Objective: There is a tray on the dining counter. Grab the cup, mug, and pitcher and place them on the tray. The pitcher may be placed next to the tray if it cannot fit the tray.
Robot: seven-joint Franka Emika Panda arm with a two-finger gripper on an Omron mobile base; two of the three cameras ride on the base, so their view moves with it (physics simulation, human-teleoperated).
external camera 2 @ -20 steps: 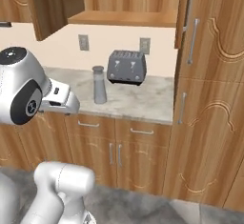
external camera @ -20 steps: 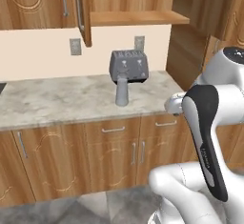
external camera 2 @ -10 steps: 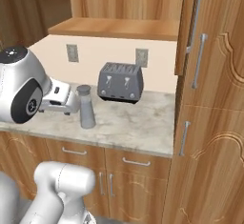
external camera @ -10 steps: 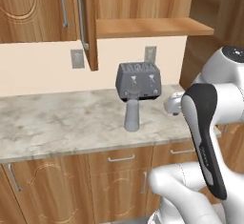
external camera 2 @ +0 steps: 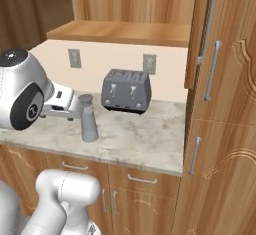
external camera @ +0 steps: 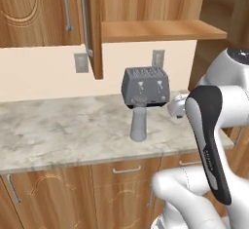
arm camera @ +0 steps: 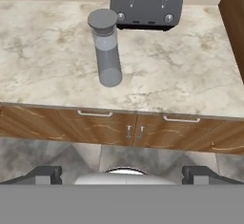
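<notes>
A wood-panelled kitchen corner: warm brown wall cupboards point(external camera: 44, 9) hang above a cream back wall with two grey sockets point(external camera 2: 149, 64), and an open wooden shelf point(external camera 2: 120, 31) juts out over a marble worktop point(external camera: 63, 135) that rests on wooden base cabinets point(arm camera: 105, 127) with slim metal handles. A tall wooden cupboard point(external camera 2: 225, 129) closes off the worktop's right end. The pitcher point(external camera: 139, 122), tall, grey and narrowing to a neck under a flat cap, stands upright on the worktop nearer its front edge than the back wall, towards the right end. Just behind it, against the back wall, sits a boxy grey toaster point(external camera: 146, 87) with two slots and two levers on its front; in the left base view the pitcher's top overlaps the toaster's lower front, while the hand view shows a gap of bare marble between the two. In the right base view the pitcher point(external camera 2: 89, 118) stands to the left of the toaster point(external camera 2: 126, 91), and the white forearm reaches in from the left with its wrist close beside the pitcher's neck. From the hand view the gripper point(arm camera: 122, 175) hangs out in front of the worktop's front edge, above the grey floor, its two dark fingertips point(arm camera: 45, 174) spread wide with nothing between them, looking down on the pitcher point(arm camera: 106, 48) from well apart
</notes>
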